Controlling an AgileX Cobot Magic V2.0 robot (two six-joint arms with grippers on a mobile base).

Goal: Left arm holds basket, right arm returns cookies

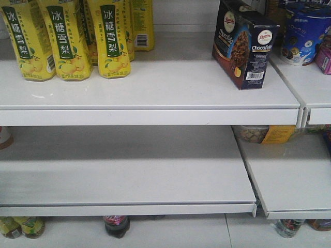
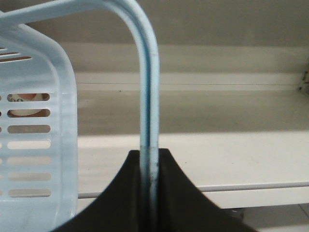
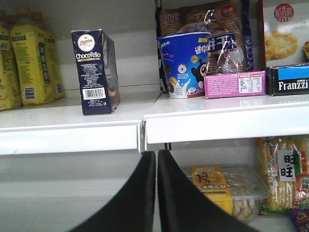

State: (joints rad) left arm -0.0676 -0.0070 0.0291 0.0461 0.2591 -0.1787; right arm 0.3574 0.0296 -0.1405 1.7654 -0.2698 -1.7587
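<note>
Navy Chocofello cookies box (image 1: 244, 44) upright on white shelf (image 1: 155, 88), barcode outward.

**White store shelving: contents by tier**

Upper shelf, left bay (image 1: 155, 85): yellow pear-drink bottles (image 1: 67, 39) standing in rows at the left; one Chocofello cookie box (image 1: 243, 44) upright near the right end, turned at an angle, barcode end facing out.

Upper shelf, right bay (image 3: 227, 108): round blue tub (image 3: 183, 65), pink packet (image 3: 234, 84) just beside it, Franzzi box (image 3: 289, 79) at the far right, biscuit packs behind them.

Lower shelf, left bay (image 1: 124, 170): bare white surface.

Lower shelf, right bay (image 1: 289, 175): clear lidded snack tub with yellow label (image 3: 227, 186), wrapped packets (image 3: 285, 181) beside it.

Next shelf down: bottle bottoms below the lower shelf edge.
</note>
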